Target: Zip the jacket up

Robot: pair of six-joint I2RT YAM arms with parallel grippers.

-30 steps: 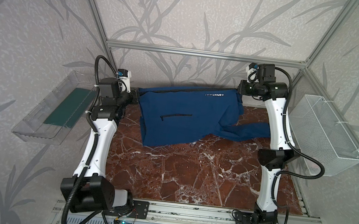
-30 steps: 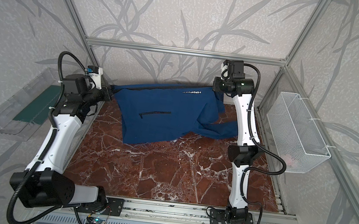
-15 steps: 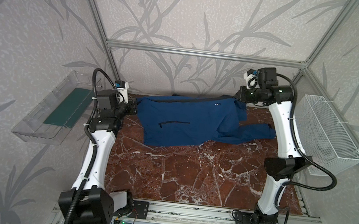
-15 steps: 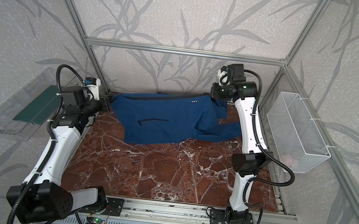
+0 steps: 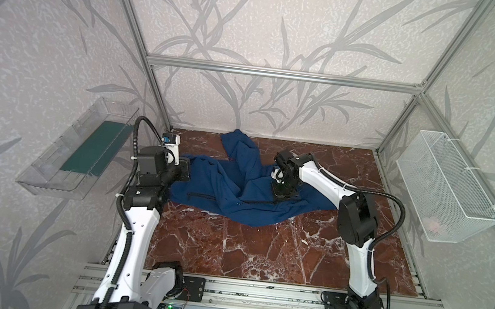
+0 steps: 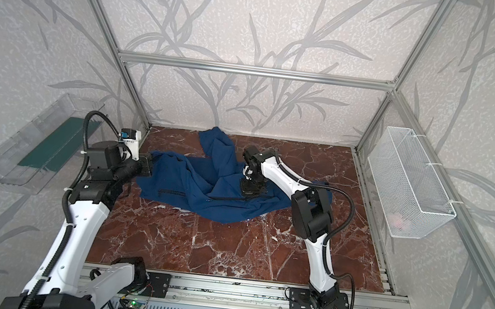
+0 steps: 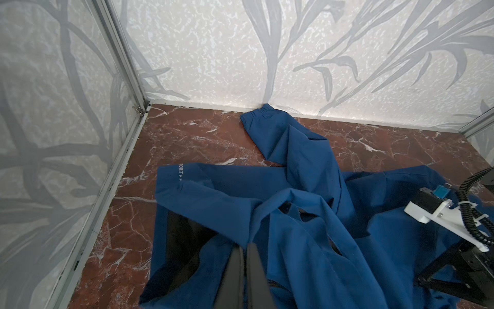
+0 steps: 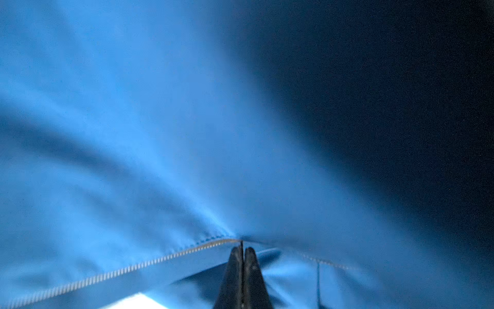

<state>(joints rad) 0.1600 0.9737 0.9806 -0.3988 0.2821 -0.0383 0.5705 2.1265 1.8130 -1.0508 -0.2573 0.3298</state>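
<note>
A navy jacket (image 5: pixel 236 189) lies crumpled on the marble surface (image 5: pixel 260 252) between the two arms. The left gripper (image 7: pixel 244 248) has its jaws pinched on a fold at the jacket's edge. The right gripper (image 8: pixel 242 250) has its jaws clamped on the hem beside the zipper teeth (image 8: pixel 120 273). The step looks like laying the garment out; next, both front edges need aligning.

Both top views look steeply down from high at the front onto the whole red-brown marble tabletop (image 5: pixel 260 252), sharing nearly everything. The left wrist camera looks low across crumpled navy blue fabric jacket (image 7: pixel 307 240) towards the back wall; the right wrist camera sits pressed close to that cloth.
</note>
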